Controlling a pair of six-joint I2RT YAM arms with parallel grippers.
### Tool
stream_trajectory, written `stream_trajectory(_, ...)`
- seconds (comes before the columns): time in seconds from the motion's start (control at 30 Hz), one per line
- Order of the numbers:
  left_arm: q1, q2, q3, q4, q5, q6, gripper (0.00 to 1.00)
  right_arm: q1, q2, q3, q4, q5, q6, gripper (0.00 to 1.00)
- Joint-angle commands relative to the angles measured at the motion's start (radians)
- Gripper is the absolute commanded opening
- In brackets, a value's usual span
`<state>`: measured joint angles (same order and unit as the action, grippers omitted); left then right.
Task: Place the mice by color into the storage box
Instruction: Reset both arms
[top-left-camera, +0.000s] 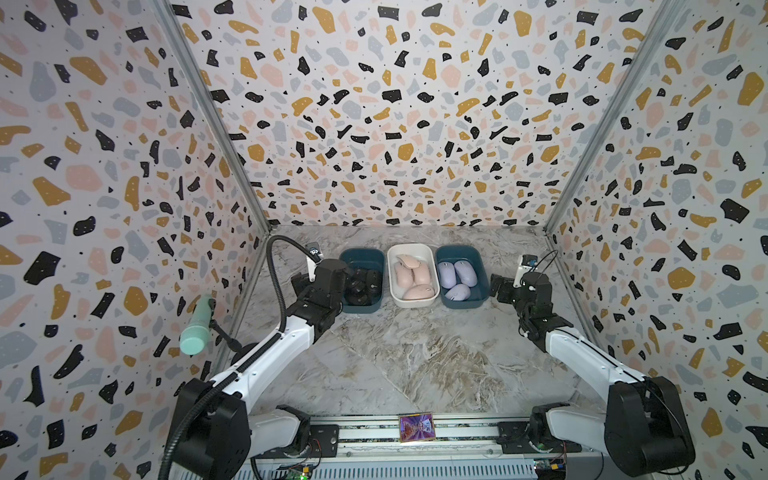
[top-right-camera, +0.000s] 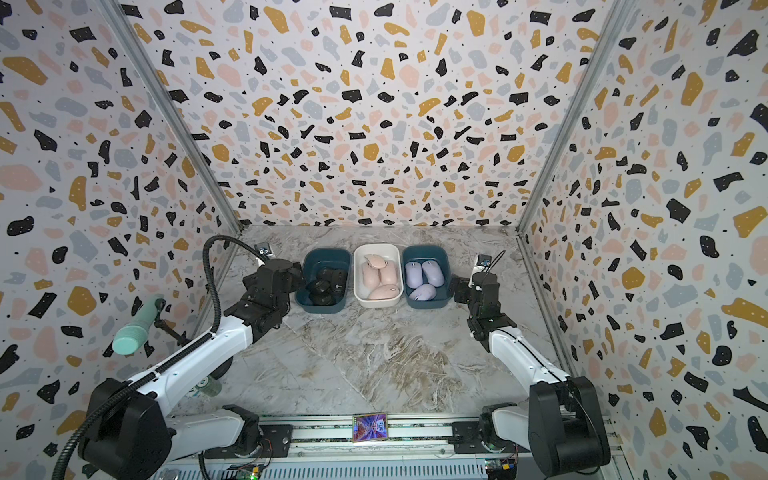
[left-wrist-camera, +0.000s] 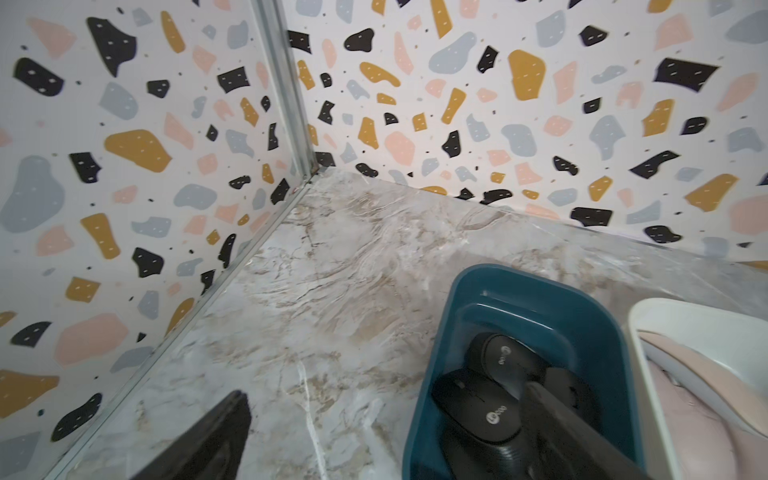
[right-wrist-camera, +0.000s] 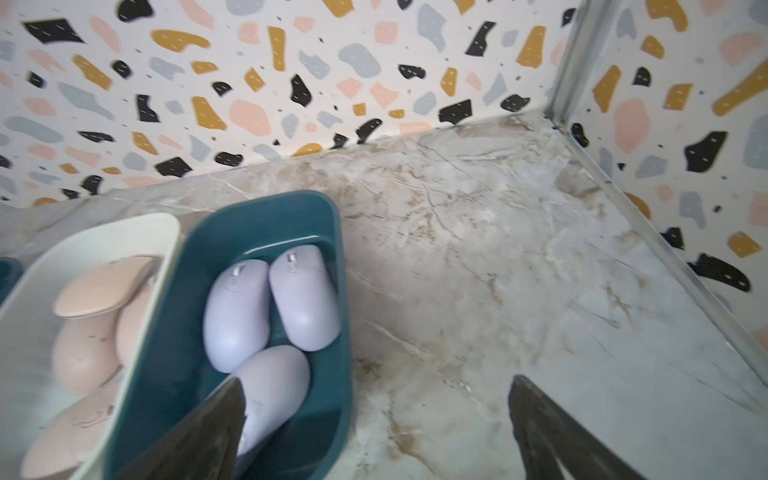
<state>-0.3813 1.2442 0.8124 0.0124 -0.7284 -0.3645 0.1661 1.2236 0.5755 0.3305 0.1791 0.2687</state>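
- Overhead, in both top views, black mice (top-left-camera: 365, 286) filled the left teal box (top-left-camera: 361, 307), pink mice (top-left-camera: 409, 276) the white box (top-left-camera: 415, 302), lilac mice (top-left-camera: 465, 272) the right teal box (top-left-camera: 465, 303).
- Left wrist: left gripper (left-wrist-camera: 388, 390) stood spread, empty, one finger above the black mice; their round logos were unreadable.
- Right wrist: right gripper (right-wrist-camera: 376, 380) gaped empty too; smooth, hard, light shells looked slippery, best pinched across the sides.

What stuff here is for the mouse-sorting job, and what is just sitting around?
For the job:
- black mice in the teal box near the left arm
- pink mice in the white box
- lilac mice in the teal box near the right arm

Just sitting around:
- mint-green tube on a stand by the side wall
- colourful little card at the front
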Motion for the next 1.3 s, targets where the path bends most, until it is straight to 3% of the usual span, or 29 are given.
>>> stream_trajectory(0.0,0.003,-0.010,-0.089,0.172,-0.195,0.029,1.00,-0.023,0.009,-0.044,0.154,0.075,-0.064,0.99)
stream_trajectory(0.13,0.004,-0.044,-0.243,0.391,-0.277,0.105,1.00,-0.055,0.033,-0.093,0.216,0.089,-0.077,0.99)
stream_trajectory(0.43,0.012,-0.044,-0.414,0.697,-0.336,0.268,1.00,-0.074,0.072,-0.259,0.502,0.174,-0.152,0.99)
stream_trajectory(0.57,0.033,-0.082,-0.522,0.862,-0.260,0.310,0.99,-0.076,0.115,-0.317,0.667,0.173,-0.160,0.99)
stream_trajectory(0.77,0.057,-0.070,-0.609,1.049,-0.186,0.365,0.99,-0.080,0.189,-0.317,0.758,0.116,-0.180,0.99)
stream_trajectory(0.97,0.092,-0.088,-0.616,1.043,-0.050,0.401,1.00,-0.079,0.218,-0.327,0.804,0.040,-0.213,0.99)
stream_trajectory(1.13,0.113,-0.088,-0.652,1.004,0.014,0.357,1.00,-0.085,0.227,-0.334,0.823,-0.002,-0.220,0.99)
stream_trajectory(1.27,0.119,-0.038,-0.708,1.149,0.045,0.374,1.00,-0.086,0.255,-0.361,0.897,-0.063,-0.248,0.99)
